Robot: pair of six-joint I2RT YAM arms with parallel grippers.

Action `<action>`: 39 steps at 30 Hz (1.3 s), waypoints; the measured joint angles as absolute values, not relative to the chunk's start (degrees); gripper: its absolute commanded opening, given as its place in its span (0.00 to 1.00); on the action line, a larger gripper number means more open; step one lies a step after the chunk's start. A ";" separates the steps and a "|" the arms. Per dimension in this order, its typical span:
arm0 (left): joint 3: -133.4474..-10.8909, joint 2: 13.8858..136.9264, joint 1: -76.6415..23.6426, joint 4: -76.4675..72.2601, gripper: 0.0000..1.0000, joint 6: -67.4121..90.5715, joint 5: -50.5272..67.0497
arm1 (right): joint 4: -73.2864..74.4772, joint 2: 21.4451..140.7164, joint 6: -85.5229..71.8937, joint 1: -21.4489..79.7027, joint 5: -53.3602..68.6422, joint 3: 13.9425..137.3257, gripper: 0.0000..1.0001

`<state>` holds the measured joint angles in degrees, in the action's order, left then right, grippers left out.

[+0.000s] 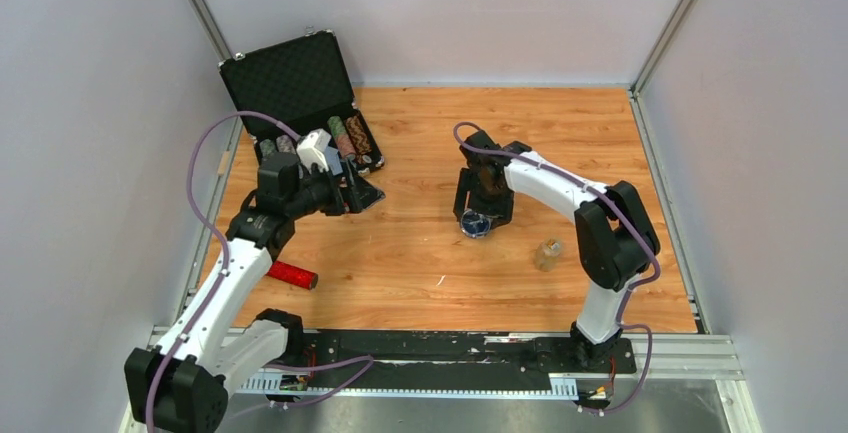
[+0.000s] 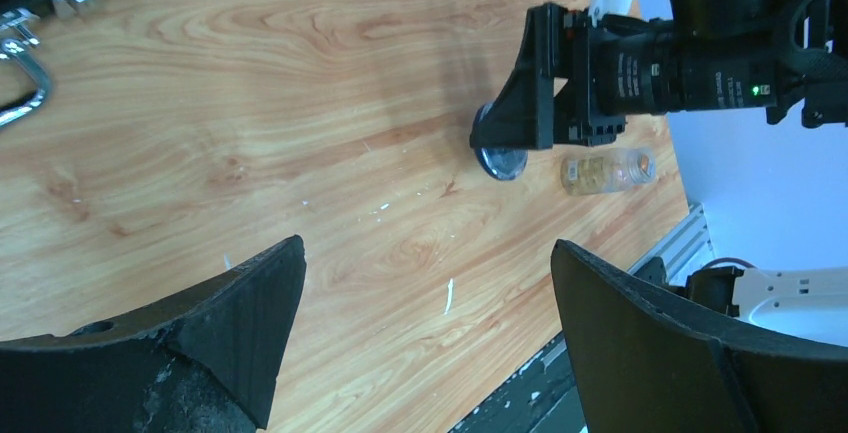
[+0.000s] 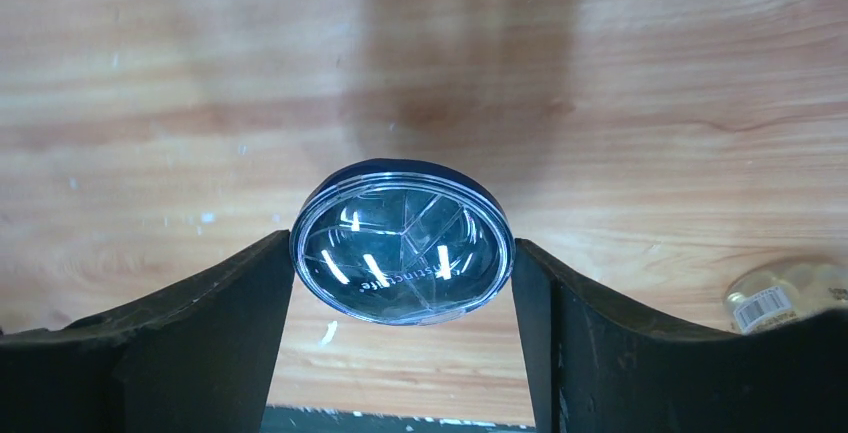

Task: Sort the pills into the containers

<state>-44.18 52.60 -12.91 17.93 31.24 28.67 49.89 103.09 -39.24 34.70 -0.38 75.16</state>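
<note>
The container [image 3: 402, 223] is a small round dish with a dark rim, a clear domed lid and dividers showing through. It sits mid-table [image 1: 474, 223] and also shows in the left wrist view [image 2: 500, 162]. My right gripper [image 3: 402, 256] stands over it, shut on its two sides, and its fingers [image 3: 240, 298] press against the rim. A small clear bottle [image 1: 547, 253] with yellowish contents stands upright to the right of the dish [image 2: 605, 171] [image 3: 785, 293]. My left gripper [image 2: 428, 253] hangs open over bare wood near the case [image 1: 360, 193].
An open black poker-chip case [image 1: 300, 103] with rows of chips stands at the back left. A red cylinder [image 1: 292, 274] lies near the left arm. The black base rail [image 1: 430, 348] runs along the near edge.
</note>
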 measured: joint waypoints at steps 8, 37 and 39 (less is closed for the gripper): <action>-43.79 56.69 -16.12 15.42 1.00 33.10 25.15 | 49.54 108.40 -42.00 34.26 -5.39 77.08 0.65; -43.88 47.94 -16.12 16.05 1.00 30.52 14.66 | 49.45 107.68 -25.47 35.44 -3.05 84.05 0.97; -43.88 48.14 -16.12 16.56 1.00 30.52 14.68 | 50.59 107.20 -33.56 35.40 -3.31 84.05 0.96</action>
